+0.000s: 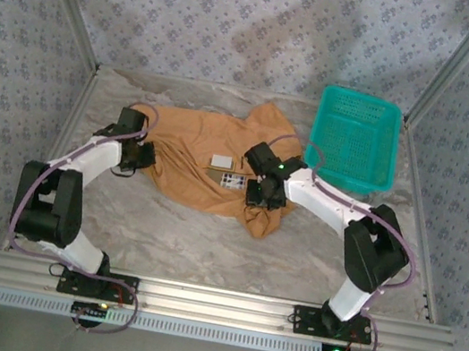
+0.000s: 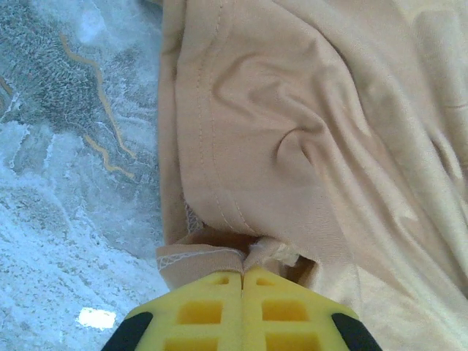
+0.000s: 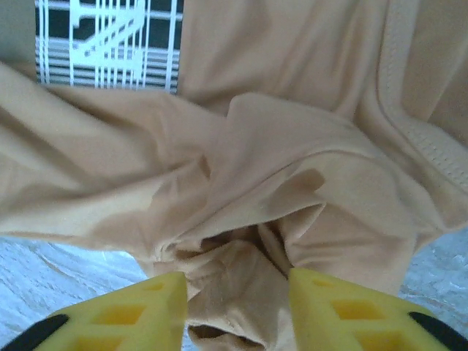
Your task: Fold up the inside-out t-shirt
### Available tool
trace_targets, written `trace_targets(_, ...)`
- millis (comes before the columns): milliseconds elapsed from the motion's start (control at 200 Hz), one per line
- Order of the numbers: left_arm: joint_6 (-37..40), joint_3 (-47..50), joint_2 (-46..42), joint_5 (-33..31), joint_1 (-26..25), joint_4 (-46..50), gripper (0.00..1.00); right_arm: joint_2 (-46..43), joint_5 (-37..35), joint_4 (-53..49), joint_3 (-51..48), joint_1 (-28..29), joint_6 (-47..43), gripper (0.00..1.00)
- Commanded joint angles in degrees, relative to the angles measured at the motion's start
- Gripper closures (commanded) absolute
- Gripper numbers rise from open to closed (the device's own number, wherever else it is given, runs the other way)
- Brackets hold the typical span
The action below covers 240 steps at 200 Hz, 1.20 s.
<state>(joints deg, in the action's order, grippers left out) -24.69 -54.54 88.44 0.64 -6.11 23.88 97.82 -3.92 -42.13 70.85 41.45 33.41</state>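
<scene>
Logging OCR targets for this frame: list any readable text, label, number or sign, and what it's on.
Nothing reads as a full word.
On the t-shirt, the dark label: white bars and one big angular mark, maybe "N" or "Z"; cannot tell which.
Next to it, the whitish label: too small to read.

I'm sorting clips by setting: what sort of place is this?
Likely a robotics lab cell, not a home: a marbled table boxed in by patterned walls, with a left arm and right arm bolted to a metal rail.
</scene>
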Motion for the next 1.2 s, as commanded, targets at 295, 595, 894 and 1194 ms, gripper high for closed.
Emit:
trace_targets(295,-1.4,2.2,-5.1,3.3,0.6,0.0,1.0,1.8,-2.1,-2.8,-0.9,0.5,-0.7,0.58)
trace_targets(595,-3.1,1.5,-9.0,7.4,3.3,0.1,1.0,-3.0,-0.5,-5.3,1.6,-0.7,-1.0,1.0)
trace_targets(894,-3.6,-3.2,-12.5,8.9,4.9,3.0,1.0,-15.5,3.8,-7.1,8.5,-7.3,-2.4,1.0)
trace_targets(1194,-6.2,-0.4,-17.3,13.0,5.6,-2.4,1.0,-23.3,14.8,3.7,2.7,-15.5,1.7,1.0)
